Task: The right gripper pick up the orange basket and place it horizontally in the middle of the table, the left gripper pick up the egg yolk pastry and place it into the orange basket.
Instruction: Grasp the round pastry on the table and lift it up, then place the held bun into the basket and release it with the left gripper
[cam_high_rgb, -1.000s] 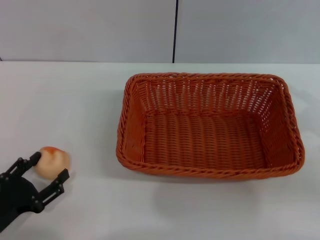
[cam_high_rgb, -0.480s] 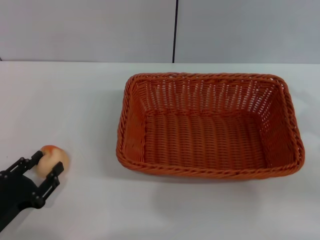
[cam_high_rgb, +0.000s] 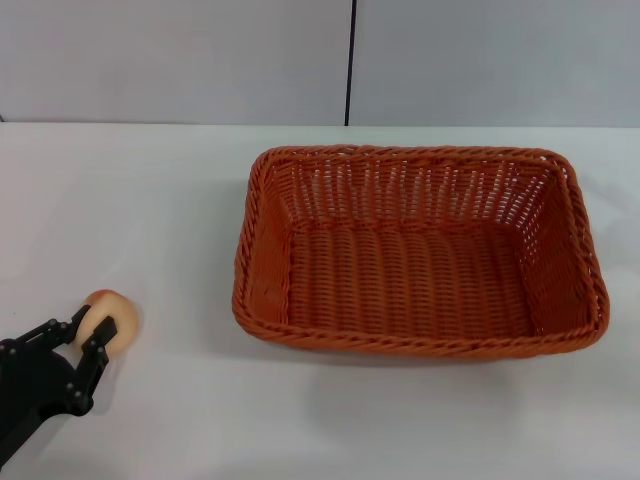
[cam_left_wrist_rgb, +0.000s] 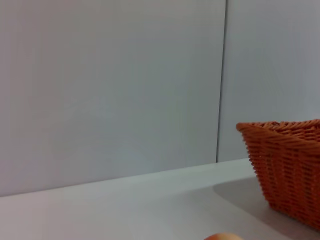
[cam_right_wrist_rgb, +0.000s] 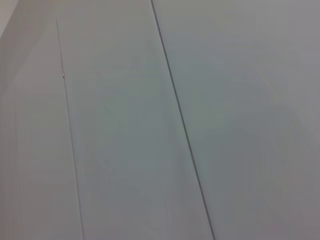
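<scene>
Left tool (cam_high_rgb: 88, 335) closed around the egg yolk pastry (cam_high_rgb: 108, 315) at the near left of the tabletop (cam_high_rgb: 150, 210).
Head view: orange basket (cam_high_rgb: 420, 340) lying lengthwise across the middle, shifted slightly right, with nothing inside; pastry well apart from it, pinched between narrowed black fingers, resting on the white surface. Left wrist view: basket's woven wall (cam_left_wrist_rgb: 290, 170), a sliver of pastry (cam_left_wrist_rgb: 222, 236) at the frame edge. Right wrist view: only a plain grey wall; right tool not visible in any view.

Bare lab-like test bench: plain white table (cam_high_rgb: 180, 200), grey panelled wall (cam_high_rgb: 180, 60).
</scene>
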